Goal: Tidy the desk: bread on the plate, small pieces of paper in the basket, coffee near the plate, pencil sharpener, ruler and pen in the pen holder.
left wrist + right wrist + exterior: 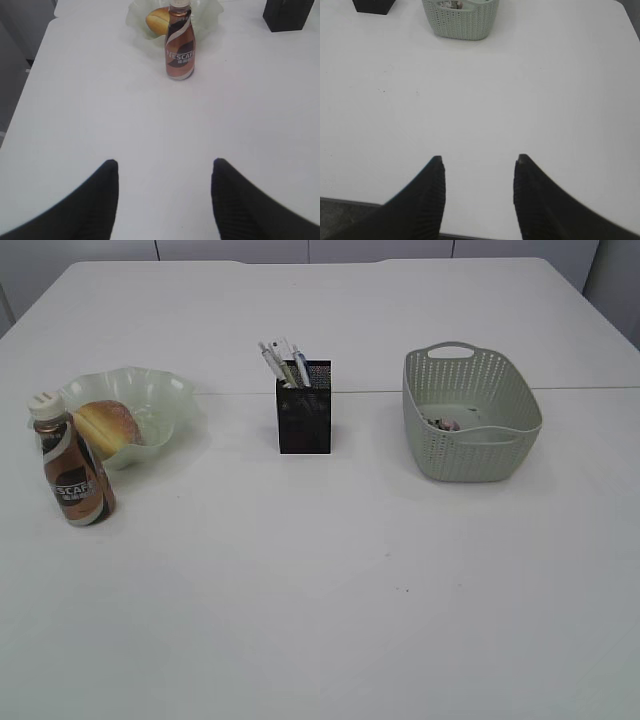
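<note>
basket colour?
Pale sage green, with a perforated weave-pattern wall: the basket shows best in the exterior view.

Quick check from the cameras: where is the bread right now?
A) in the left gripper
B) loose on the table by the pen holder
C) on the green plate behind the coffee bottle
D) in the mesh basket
C: the bread lies on the green plate, just behind the coffee bottle.

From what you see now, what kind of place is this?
Probably a staged desk in a lab or office: a plain white table holding a pen holder, a basket, and a coffee bottle beside bread on a plate.
</note>
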Motion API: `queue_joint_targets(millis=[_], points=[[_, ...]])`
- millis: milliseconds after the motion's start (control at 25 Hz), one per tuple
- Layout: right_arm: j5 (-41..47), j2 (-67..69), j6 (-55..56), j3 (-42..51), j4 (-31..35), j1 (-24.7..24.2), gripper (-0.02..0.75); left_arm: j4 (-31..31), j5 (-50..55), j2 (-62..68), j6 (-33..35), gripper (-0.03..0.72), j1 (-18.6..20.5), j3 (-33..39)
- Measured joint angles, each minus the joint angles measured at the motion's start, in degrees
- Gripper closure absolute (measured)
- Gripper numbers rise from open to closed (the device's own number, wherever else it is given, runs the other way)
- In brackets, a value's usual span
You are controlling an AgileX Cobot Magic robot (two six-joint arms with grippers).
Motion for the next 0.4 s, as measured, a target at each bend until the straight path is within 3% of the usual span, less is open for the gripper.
queue_joint_targets(millis=[400], points=[[0.00,0.00,0.00,0.00,0.00,0.00,0.405,0.00,0.00,0.00,0.00,0.254,0.00,0.00]])
